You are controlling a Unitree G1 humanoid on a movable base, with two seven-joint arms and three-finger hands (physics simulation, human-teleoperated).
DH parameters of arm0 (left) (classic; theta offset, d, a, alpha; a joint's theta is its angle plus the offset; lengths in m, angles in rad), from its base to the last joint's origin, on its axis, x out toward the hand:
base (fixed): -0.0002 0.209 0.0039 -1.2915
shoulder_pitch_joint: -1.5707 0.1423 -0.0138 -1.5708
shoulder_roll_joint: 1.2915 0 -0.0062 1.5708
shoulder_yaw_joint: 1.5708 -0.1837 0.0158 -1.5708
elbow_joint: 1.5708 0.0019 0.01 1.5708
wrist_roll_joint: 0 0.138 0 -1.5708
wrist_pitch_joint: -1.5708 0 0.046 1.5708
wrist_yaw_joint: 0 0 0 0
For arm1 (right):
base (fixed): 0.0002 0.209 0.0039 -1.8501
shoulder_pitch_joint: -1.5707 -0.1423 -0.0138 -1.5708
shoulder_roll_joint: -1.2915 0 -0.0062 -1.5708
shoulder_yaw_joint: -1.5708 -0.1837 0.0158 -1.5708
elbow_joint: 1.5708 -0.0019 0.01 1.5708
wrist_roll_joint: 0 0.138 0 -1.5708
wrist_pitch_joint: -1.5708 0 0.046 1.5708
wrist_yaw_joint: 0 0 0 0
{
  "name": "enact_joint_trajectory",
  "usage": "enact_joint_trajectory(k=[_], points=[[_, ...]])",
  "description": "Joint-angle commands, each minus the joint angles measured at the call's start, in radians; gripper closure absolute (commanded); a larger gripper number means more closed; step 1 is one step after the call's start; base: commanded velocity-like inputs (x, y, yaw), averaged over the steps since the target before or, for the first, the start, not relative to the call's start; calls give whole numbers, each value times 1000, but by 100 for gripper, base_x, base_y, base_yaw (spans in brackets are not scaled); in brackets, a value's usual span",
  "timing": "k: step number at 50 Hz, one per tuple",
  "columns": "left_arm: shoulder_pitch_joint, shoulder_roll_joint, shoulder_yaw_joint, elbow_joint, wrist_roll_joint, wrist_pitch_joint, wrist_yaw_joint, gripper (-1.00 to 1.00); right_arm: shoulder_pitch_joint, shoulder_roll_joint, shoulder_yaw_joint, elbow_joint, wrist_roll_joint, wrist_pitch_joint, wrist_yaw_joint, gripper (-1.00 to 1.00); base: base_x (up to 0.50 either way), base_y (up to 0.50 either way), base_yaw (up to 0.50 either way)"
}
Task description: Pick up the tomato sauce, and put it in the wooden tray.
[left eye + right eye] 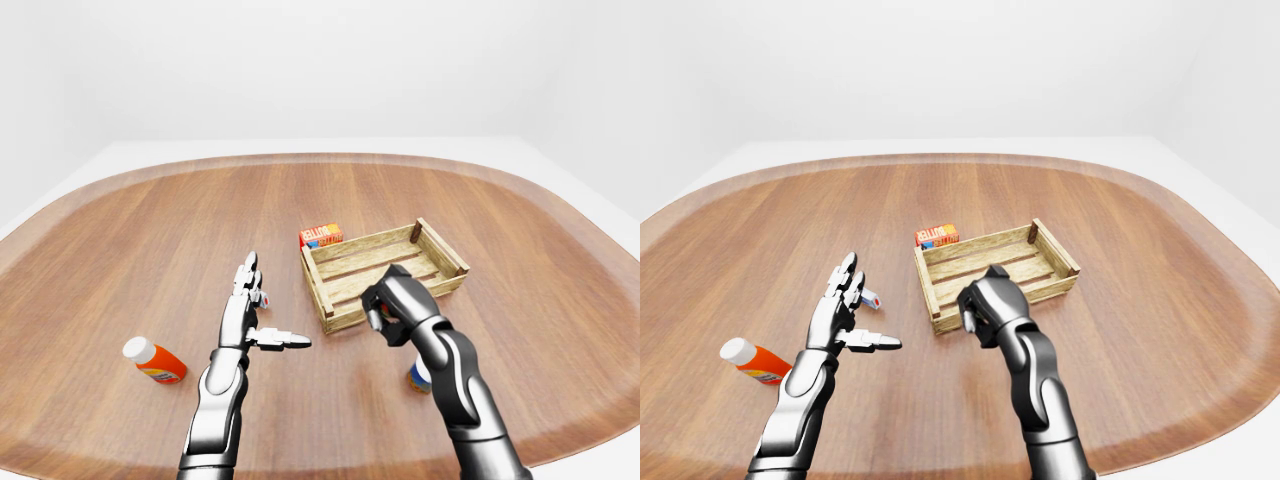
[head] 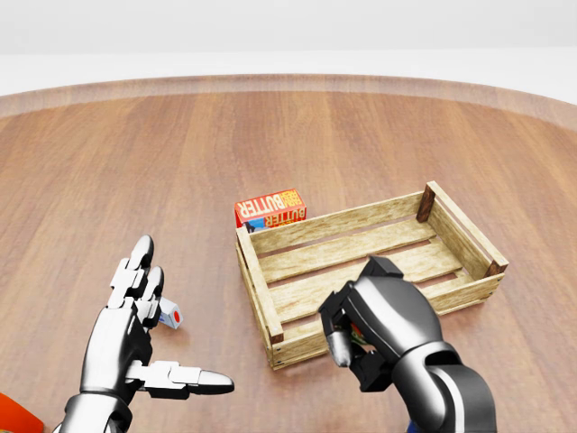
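My right hand (image 2: 359, 341) is shut on a small item that shows only red and green slivers between the fingers, which I take to be the tomato sauce (image 2: 354, 340). The hand hovers at the middle of the lower side of the wooden tray (image 2: 255, 271) in the head view, overlapping its lower rim. The slatted tray has nothing in it. At the lower left, my left hand (image 2: 167, 347) is held open above the table with fingers spread and thumb pointing right.
A red butter box (image 2: 270, 208) stands against the tray's upper-left corner. A small white-and-red item (image 2: 171, 317) lies by my left fingers. An orange bottle (image 1: 155, 361) with a white cap lies left. A blue-and-white can (image 1: 419, 378) stands under my right forearm.
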State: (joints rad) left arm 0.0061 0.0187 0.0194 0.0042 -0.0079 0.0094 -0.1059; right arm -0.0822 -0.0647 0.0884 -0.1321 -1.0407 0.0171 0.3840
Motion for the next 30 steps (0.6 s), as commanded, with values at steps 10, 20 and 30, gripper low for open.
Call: enact_joint_trajectory(k=[10, 20, 30], points=[[0, 0, 1, 1, -2, -1, -2, -100, -89, -8, -20, -1, 0, 31, 25, 100, 0, 0, 0], [0, 0, 1, -1, -4, 1, -2, -100, -144, -20, -37, 40, 7, 32, 27, 100, 0, 0, 0], [-1, 0, 2, 1, -5, 2, -2, -100, -244, -38, -52, 128, 11, 31, 22, 100, 0, 0, 0]])
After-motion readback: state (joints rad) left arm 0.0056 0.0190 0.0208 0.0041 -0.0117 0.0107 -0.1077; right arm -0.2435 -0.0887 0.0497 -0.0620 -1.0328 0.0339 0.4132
